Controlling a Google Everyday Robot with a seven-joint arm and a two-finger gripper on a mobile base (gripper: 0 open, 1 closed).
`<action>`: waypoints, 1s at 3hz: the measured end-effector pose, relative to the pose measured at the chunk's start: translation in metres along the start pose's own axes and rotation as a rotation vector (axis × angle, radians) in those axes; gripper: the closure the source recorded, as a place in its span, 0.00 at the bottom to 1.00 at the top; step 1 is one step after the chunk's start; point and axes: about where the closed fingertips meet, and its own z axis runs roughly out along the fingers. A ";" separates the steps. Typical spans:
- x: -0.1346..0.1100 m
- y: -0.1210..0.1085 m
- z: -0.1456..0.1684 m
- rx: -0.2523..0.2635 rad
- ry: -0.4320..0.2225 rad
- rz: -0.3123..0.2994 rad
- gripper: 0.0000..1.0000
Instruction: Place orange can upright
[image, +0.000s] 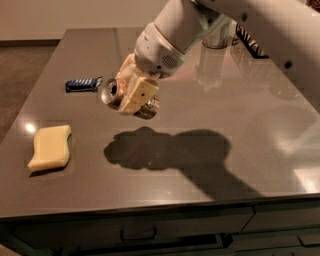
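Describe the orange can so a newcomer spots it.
Over the left half of the grey table, the cream gripper hangs from the white arm. The orange can lies sideways clamped in it, silver end leftward; unlike the yellow sponge and blue packet, it's off the table.

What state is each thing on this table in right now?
orange can: on its side, gripped, held above the table, not yet upright.
gripper: shut on the orange can, above the table's left middle.
yellow sponge: lying flat near the left edge, untouched.
blue packet: lying flat, left of the gripper.
grey tin: at the back, mostly hidden by the arm.
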 end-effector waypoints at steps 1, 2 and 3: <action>0.008 -0.009 -0.009 0.094 -0.132 0.149 1.00; 0.015 -0.022 -0.011 0.231 -0.252 0.290 1.00; 0.019 -0.033 -0.011 0.310 -0.349 0.367 1.00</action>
